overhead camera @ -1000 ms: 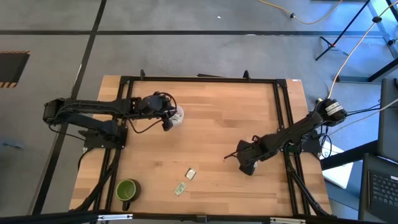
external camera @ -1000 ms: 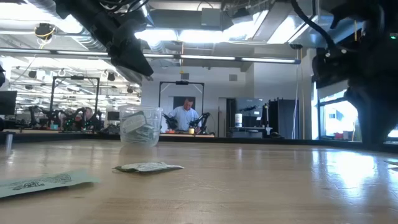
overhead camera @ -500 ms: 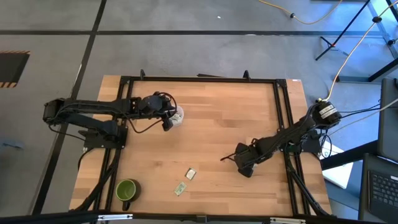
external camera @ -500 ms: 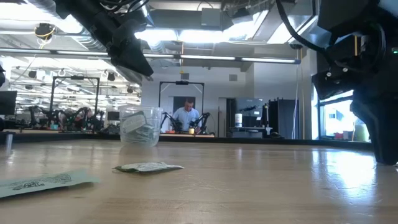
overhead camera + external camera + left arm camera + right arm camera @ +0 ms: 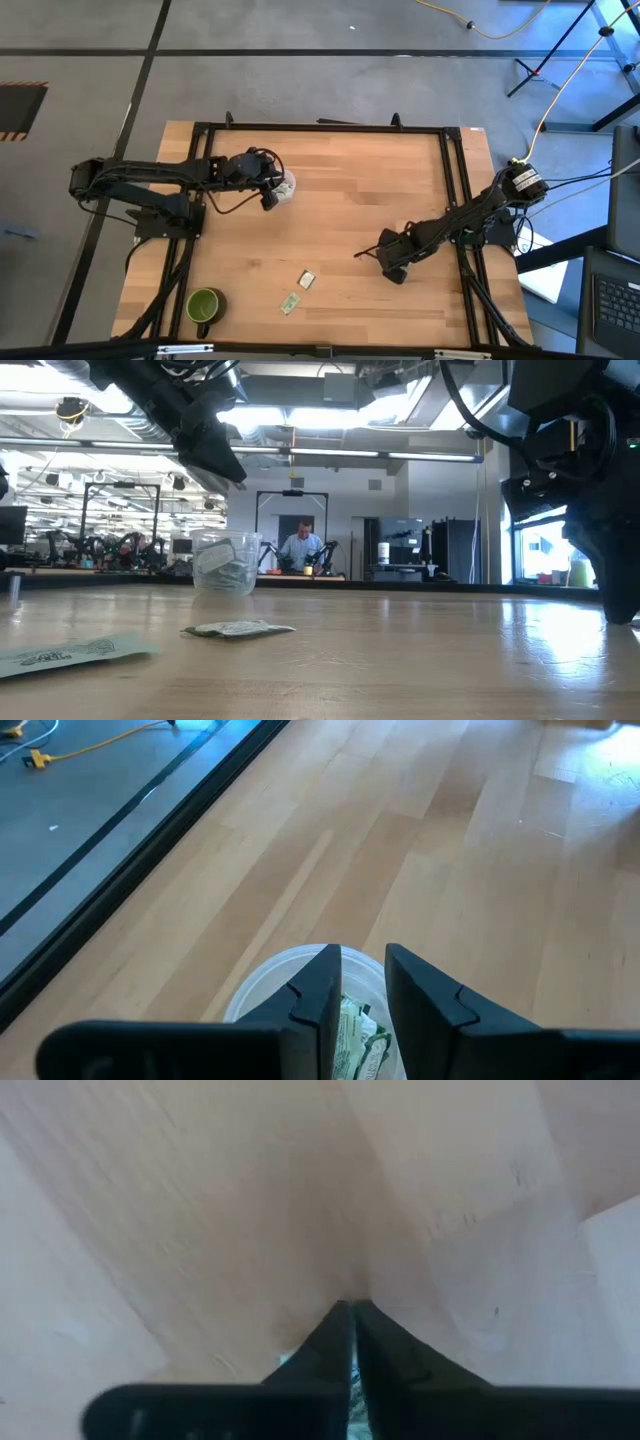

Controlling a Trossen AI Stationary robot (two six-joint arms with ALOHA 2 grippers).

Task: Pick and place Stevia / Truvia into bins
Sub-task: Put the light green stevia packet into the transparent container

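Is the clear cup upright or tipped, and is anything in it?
Upright and not empty. In the low view the clear cup stands on its base on the table; the left wrist view shows green-and-white sachets inside it.

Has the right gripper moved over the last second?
Yes. In the low view the right gripper has lowered slightly toward the table.

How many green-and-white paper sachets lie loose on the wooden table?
2: one sachet and another beside it, near the front edge. More sit inside the clear plastic cup, and the right gripper may hide one.
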